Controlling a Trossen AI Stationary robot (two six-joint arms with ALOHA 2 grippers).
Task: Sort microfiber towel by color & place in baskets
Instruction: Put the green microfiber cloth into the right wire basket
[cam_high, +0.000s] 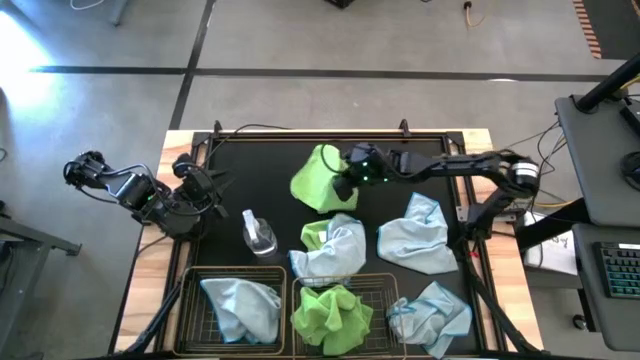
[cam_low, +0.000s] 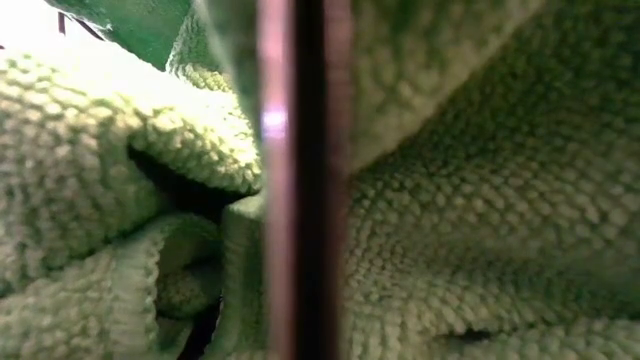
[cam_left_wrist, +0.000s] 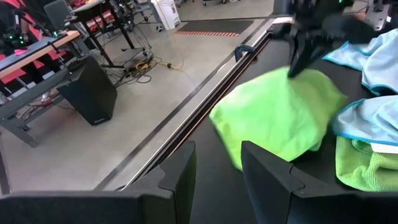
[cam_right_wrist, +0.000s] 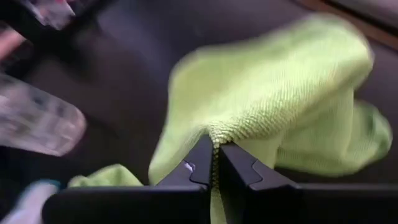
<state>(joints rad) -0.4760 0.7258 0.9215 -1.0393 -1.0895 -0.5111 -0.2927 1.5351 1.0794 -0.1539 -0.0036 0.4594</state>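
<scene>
In the high view the right gripper (cam_high: 345, 180) sat just above the centre of the frame, its arm reaching in from the right, and its fingers were pinched tight on a fold of a lime green towel (cam_high: 318, 178) that rose in a peak from the black worktop (cam_high: 270, 165). The right wrist view showed the same grip close up: the two dark fingertips (cam_right_wrist: 202, 163) pressed together on a ridge of the green cloth (cam_right_wrist: 273, 99), which hung and draped away from them. The left gripper (cam_high: 205, 185) waited at the left of the high view, over the worktop's left edge, with its fingers spread and holding nothing; its wrist view looked past those fingers (cam_left_wrist: 180, 177) toward the pinched green towel (cam_left_wrist: 280, 118). At the bottom of the high view stood two black wire baskets side by side: the left basket (cam_high: 190, 300) held a light blue towel (cam_high: 242, 305), and the right basket (cam_high: 385, 292) held a green towel (cam_high: 332, 315). A small clear spray bottle (cam_high: 258, 234) lay just above the left basket. Loose on the worktop lay a blue towel over a green one (cam_high: 335, 248) below centre, another blue towel (cam_high: 418, 235) to the right, and a third blue one (cam_high: 432, 315) at the lower right. The low view was filled by green cloth (cam_low: 480, 200) pressed against a basket wire (cam_low: 300, 180).
</scene>
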